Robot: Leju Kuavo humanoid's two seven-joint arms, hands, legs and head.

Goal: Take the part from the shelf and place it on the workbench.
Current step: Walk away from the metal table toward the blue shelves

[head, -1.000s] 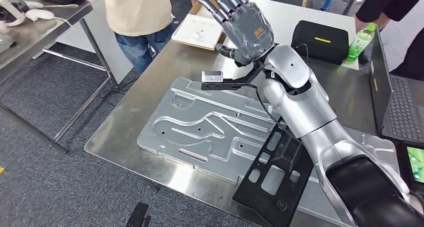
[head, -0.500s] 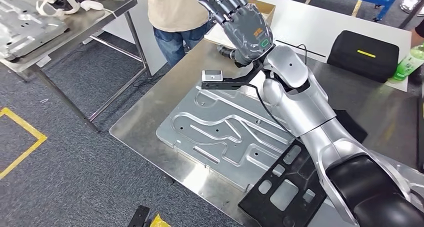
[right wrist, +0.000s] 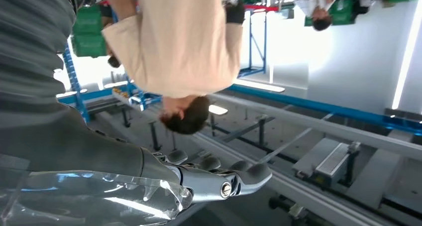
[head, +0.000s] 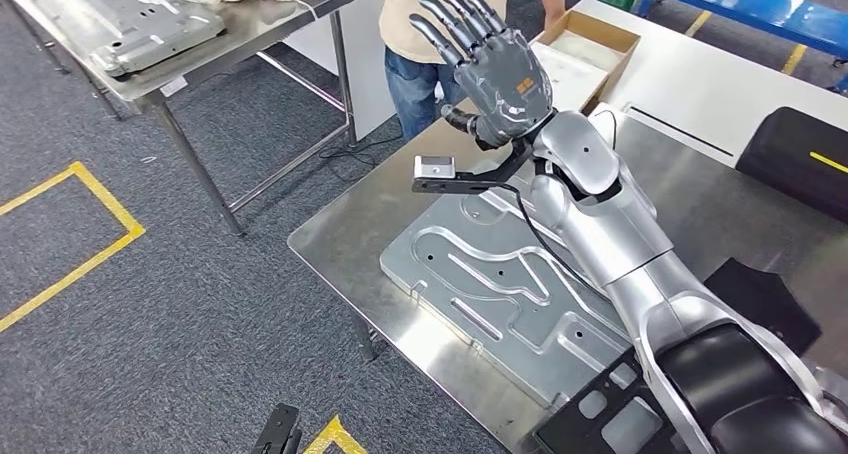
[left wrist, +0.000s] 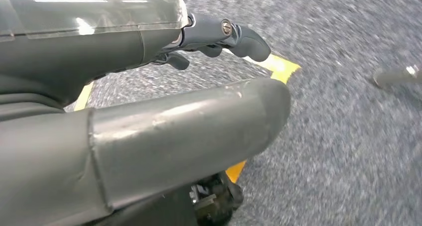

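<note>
- The right hand (head: 487, 66) is raised above the workbench (head: 340, 236), its fingers (head: 452, 19) spread apart and holding nothing.
- The left hand (left wrist: 149, 111) hangs over grey carpet with yellow tape; its fingers (left wrist: 234, 37) look open and nearly straight, but the thumb (left wrist: 189, 126) hides most of them, so I cannot tell whether anything is clasped (the picture is also blurred).
- The part (head: 500, 294), a stamped silver metal panel, lies flat on the workbench, its near right corner hidden behind the right arm.
- A black frame (head: 610, 414) beside it is cut off by the picture's edge.
- A person (head: 430, 34) stands past the workbench, largely hidden by the raised hand.
- Since a second ago the whole head view has swung left: a second table (head: 230, 34) with another panel (head: 130, 14) has come into sight, and the bottle and laptop have gone out of frame.
</note>
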